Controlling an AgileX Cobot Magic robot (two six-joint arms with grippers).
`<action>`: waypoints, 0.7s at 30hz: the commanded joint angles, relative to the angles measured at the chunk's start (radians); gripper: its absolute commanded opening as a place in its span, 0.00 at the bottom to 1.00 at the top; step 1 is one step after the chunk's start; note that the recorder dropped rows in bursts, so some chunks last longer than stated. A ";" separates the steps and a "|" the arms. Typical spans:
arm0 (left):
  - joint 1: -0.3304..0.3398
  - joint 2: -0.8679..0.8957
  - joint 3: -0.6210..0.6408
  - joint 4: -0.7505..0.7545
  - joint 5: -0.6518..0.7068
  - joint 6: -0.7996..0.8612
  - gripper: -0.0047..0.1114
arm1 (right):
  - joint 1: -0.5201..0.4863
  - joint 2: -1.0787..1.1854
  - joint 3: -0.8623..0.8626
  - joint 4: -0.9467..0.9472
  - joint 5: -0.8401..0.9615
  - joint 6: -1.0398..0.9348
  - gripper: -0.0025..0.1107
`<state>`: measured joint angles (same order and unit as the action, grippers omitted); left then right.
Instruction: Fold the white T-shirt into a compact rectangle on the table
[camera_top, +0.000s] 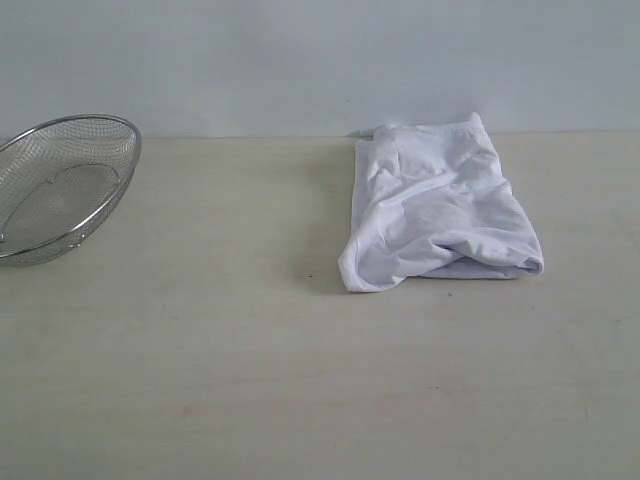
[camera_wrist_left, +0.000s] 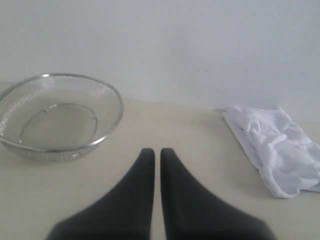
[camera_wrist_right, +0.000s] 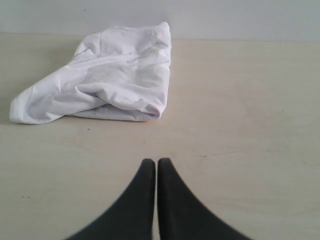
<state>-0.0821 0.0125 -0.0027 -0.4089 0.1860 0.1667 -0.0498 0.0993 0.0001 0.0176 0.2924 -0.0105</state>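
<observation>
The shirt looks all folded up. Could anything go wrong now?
Maybe. The shirt is wrinkled and lumpy, with one corner sticking out, so its loose folds could slump open. The left gripper and right gripper are both shut and off the cloth; tidying with shut jaws might just push it crooked on the table.
</observation>
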 joint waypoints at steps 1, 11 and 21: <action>0.001 -0.012 0.003 -0.040 0.073 -0.148 0.08 | 0.000 -0.008 0.000 -0.006 -0.005 0.002 0.02; 0.001 -0.012 0.003 0.091 0.026 -0.027 0.08 | 0.000 -0.008 0.000 -0.006 -0.005 0.004 0.02; 0.001 -0.012 0.003 0.280 0.068 -0.326 0.08 | 0.000 -0.008 0.000 -0.006 -0.005 0.005 0.02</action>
<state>-0.0821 0.0032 -0.0027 -0.1731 0.2267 -0.0221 -0.0498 0.0993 0.0001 0.0176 0.2938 -0.0083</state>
